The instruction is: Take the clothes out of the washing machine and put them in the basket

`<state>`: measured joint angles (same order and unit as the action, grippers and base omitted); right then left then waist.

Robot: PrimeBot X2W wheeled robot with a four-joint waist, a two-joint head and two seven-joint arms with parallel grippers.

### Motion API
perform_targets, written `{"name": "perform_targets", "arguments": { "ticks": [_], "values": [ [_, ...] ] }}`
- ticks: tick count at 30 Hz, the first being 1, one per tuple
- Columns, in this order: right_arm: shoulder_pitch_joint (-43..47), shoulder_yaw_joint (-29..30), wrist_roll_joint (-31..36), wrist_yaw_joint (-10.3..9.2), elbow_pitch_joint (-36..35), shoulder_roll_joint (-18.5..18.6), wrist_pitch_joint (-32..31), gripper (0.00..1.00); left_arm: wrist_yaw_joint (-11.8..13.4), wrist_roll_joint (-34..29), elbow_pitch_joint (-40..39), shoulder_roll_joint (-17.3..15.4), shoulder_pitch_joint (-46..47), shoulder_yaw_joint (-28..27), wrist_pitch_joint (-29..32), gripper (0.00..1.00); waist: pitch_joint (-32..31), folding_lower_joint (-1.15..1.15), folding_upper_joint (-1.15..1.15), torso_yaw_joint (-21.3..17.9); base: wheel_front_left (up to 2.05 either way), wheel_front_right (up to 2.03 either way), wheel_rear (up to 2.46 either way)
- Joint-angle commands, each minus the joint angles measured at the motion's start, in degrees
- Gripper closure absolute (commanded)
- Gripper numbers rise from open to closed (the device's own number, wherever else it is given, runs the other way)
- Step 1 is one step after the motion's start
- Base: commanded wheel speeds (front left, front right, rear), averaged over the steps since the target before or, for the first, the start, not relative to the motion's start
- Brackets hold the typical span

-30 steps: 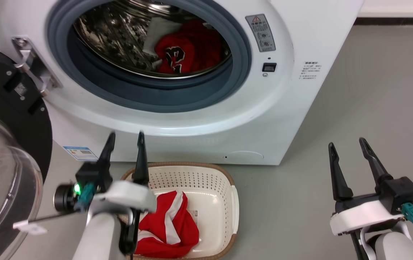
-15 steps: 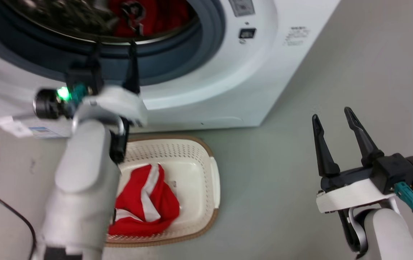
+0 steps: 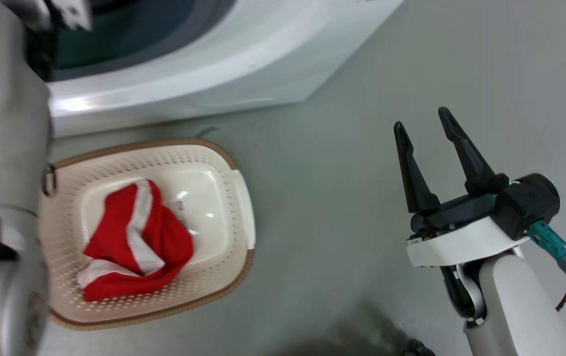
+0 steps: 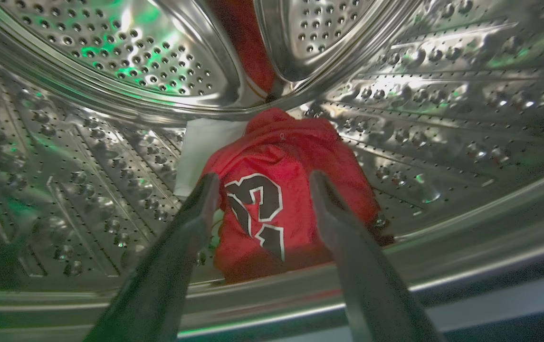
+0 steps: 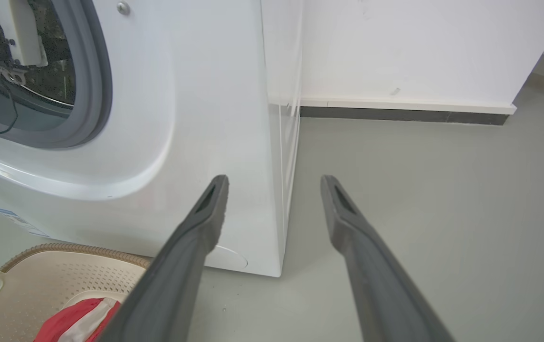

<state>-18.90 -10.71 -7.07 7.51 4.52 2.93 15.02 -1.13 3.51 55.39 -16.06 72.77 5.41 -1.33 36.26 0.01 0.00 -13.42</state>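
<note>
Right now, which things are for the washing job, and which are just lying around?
For the job: red numbered jersey in the washing machine drum, red striped garment in the basket, open left gripper.
Just there: white sheet behind the jersey, grey floor, skirting board, idle right gripper.

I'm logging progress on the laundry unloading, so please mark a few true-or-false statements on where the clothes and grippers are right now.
1. A numbered red garment lies in the drum. True.
2. The left gripper is shut on it. False: its fingers stand open, the garment showing between them.
3. The basket is empty. False: a striped red garment lies in it.
4. The right gripper is open and holds nothing. True.
</note>
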Motion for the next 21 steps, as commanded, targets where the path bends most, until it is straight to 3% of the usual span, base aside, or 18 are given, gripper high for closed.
{"name": "perform_targets", "arguments": {
  "ticks": [1,11,21],
  "values": [
    [-1.43,-0.62,-0.98,-0.04,-0.23,-0.10,0.22,0.00,-0.74,-0.95,1.69,-1.66,3.50,0.78,2.86,0.00,4.75,-0.01,0.00,-4.17,0.00,0.00,0.00],
    [-2.50,-3.98,-5.06,-0.04,-0.98,-0.11,0.22,0.00,-2.45,-2.80,7.97,-7.98,16.63,2.87,20.37,0.00,11.30,-0.01,0.00,-9.74,0.00,0.00,0.00],
    [-2.11,-5.75,-7.01,-0.04,-1.43,-0.10,0.21,0.00,-1.65,-1.81,10.43,-10.63,20.36,2.58,32.99,0.00,14.07,-0.01,0.00,-12.02,0.00,0.00,0.00]
  ]
}}
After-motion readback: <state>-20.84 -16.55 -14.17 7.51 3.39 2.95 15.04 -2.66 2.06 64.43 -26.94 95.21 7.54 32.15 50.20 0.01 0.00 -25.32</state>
